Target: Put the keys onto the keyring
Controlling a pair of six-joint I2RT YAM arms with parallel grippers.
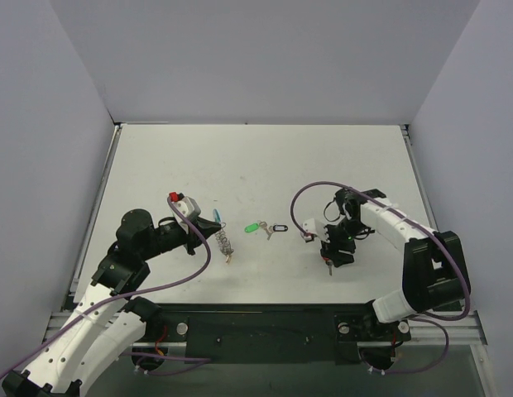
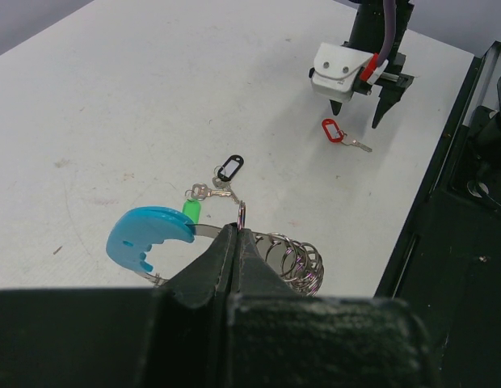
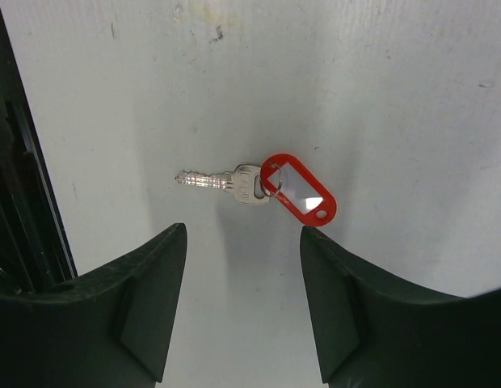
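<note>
Red oblong tag, toothed silver key

Robot lab cell: white table, plain grey walls on three sides.

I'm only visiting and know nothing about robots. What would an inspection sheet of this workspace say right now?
Surface: white table, a few faint smudges.
Job's things: keyring with blue tag, gripped at the left; green key and black key lying together just beyond it; red key lying alone on the table at the right.
Clutter: nothing seen.
End effectors: left end effector shut on the keyring; right end effector open, above the red key, not touching it.
Cables: purple cable looping along each arm.
Surroundings: plain grey walls on three sides; black rail at the near edge.
</note>
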